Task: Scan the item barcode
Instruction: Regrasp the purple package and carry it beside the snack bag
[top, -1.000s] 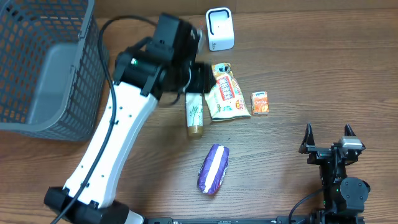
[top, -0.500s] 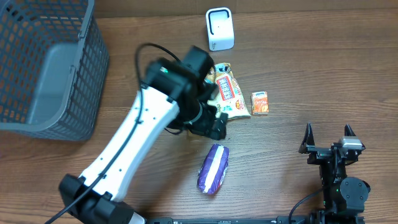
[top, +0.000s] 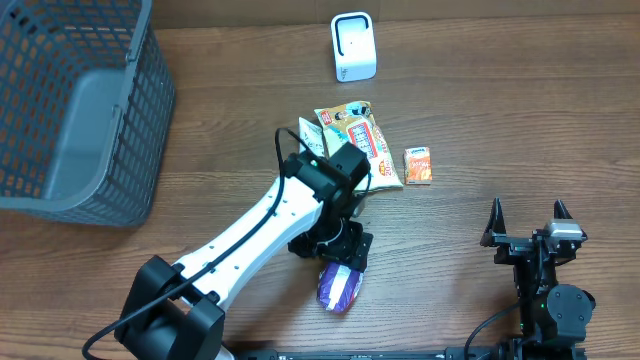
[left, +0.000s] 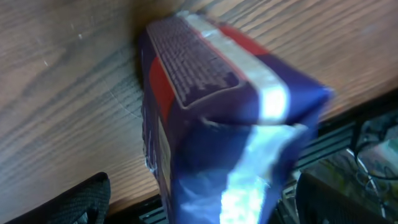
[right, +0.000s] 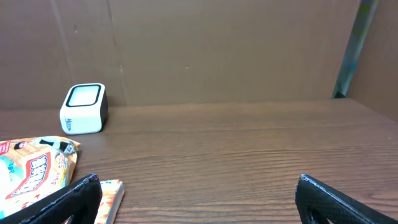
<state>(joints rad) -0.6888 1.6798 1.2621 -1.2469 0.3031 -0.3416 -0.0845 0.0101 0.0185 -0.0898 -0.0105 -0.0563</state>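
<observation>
Status: the purple packet (top: 338, 288) lies flat on the counter (top: 500, 110), well apart from the scanner (top: 353, 46), on the far side of the snack bag (top: 360, 148) from it. The left gripper (left: 202, 196) hangs directly over the packet with its fingers spread, one on each side and neither pressing the wrapper. The right gripper (top: 528, 215) is parked well apart from the scanner, with its fingers wide apart and nothing between them.

Hazards:
- Slip. The wrapper looks glossy, and the wrist view faces a crimped end seal. A grip taken on that thin seal, not on the body, would probably let the packet swing or drop.
- Crush. Closing hard across the soft body could wrinkle the printed panel and make a code harder to read.
- Wrong face. Fine print shows on the panel in the wrist view, but no barcode can be made out. If the code sits on the underside, the packet must be turned before it is presented.
- Collision. The direct line to the scanner passes over the snack bag. A low carry could drag it.

Orientation: the long axis of the packet runs roughly toward the scanner, slightly skewed. One end is hidden under the left wrist and points at the scanner. The exposed end points away from it.
</observation>
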